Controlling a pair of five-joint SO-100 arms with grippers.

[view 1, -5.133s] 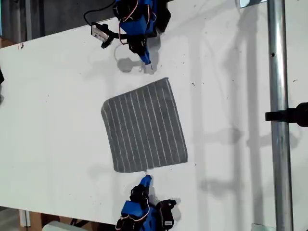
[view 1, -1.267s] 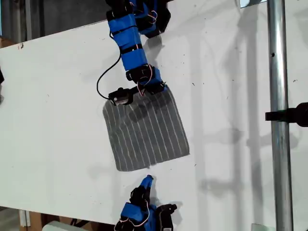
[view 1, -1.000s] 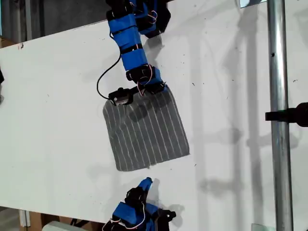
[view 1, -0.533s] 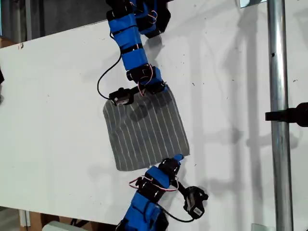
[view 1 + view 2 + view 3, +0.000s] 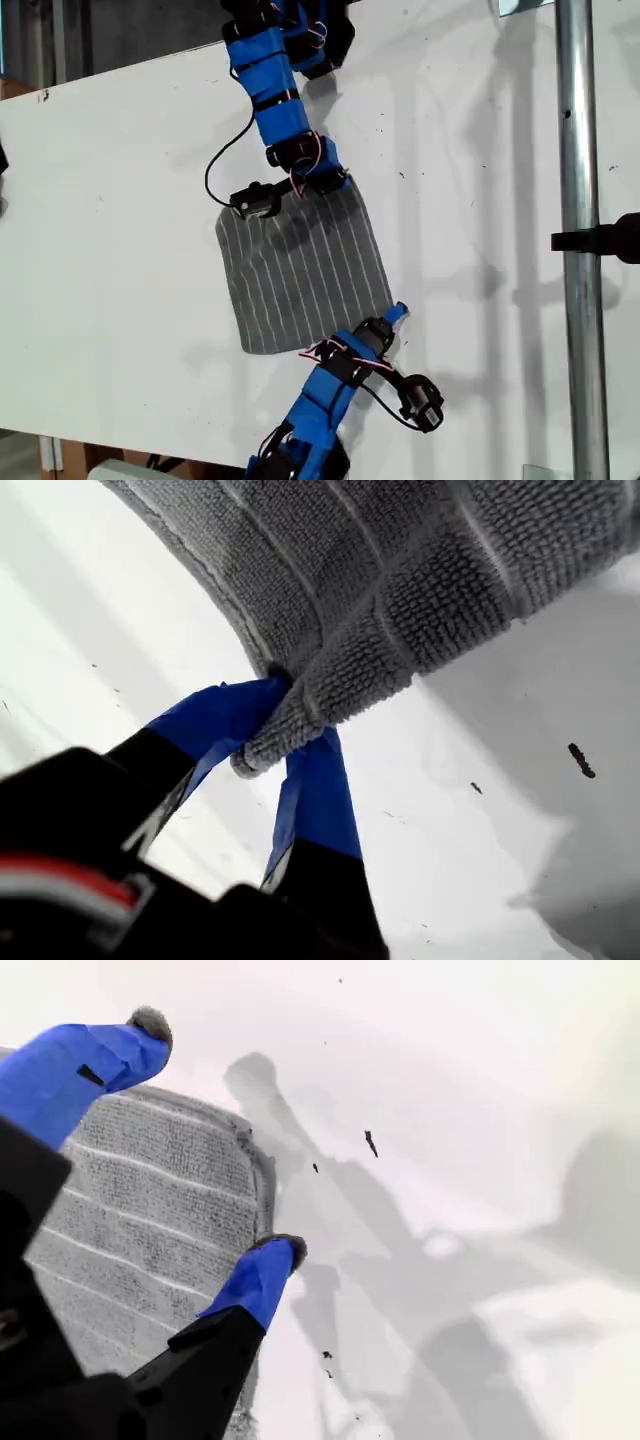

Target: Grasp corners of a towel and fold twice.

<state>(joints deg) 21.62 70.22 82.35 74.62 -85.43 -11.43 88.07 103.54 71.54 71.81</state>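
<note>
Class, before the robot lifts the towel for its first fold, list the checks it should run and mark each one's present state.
1. My first gripper shut on a towel corner: ok.
2. My second gripper shut on the neighbouring corner: not ok, it is open, jaws straddling the cloth.
3. Both grippers on the towel's side at the exterior view's right: ok.
4. Towel flat, not yet folded: ok.
5. First grip firm enough for lifting: cannot tell.
</note>
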